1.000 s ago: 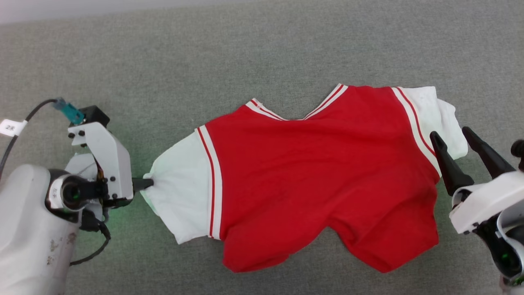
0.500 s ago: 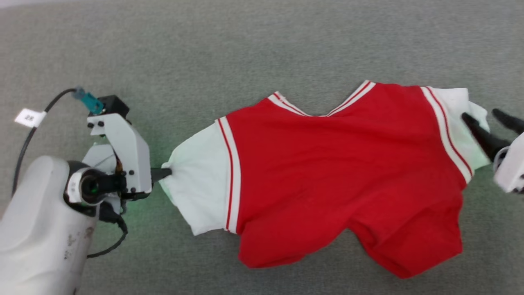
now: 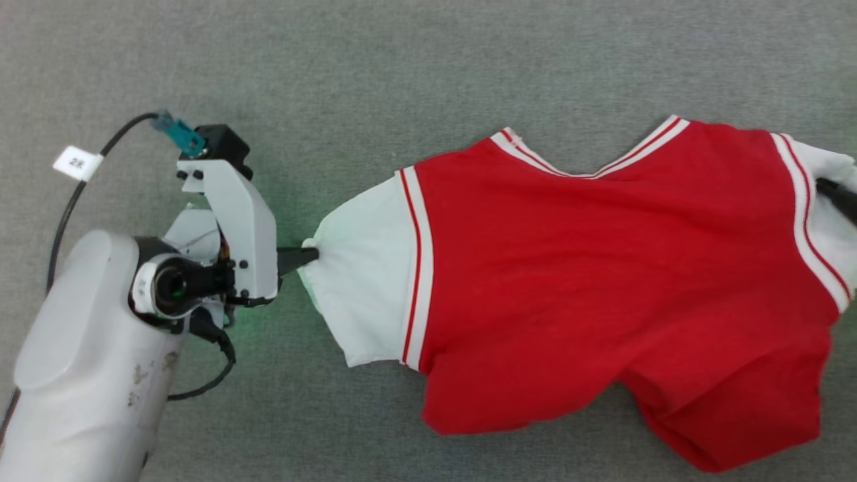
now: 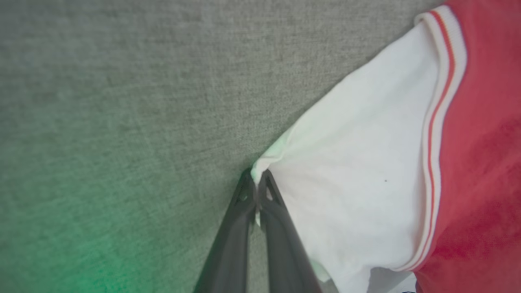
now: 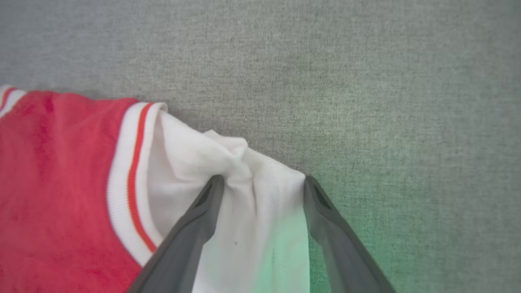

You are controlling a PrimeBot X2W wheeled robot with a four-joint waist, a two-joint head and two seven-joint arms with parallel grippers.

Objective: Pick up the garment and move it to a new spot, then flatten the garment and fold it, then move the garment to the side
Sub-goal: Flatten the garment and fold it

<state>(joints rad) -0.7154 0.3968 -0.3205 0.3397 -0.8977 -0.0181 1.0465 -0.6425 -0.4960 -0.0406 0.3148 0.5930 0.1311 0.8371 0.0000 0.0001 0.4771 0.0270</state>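
Left claw (image 4: 256,179) pinched tight; right claw (image 5: 263,183) spread wide (fingers (image 5: 191,232) well apart).

- Your left forearm (image 3: 80,375) wears a smooth, pale grey shell, flecked with dark scuffs low on its side.
- At the wrist you'll find a round black camera lens (image 3: 171,288) set in a white ring.
- A white angular bracket (image 3: 241,221) carries small black screws and is capped by a black block (image 3: 224,142).
- A teal connector (image 3: 179,132) feeds a black cable (image 3: 63,214) that bears a white tag (image 3: 78,163).
- Your left gripper (image 4: 255,177) and right gripper (image 5: 262,183) have long, dark grey, tapering fingers with triangular hollows near the tips.
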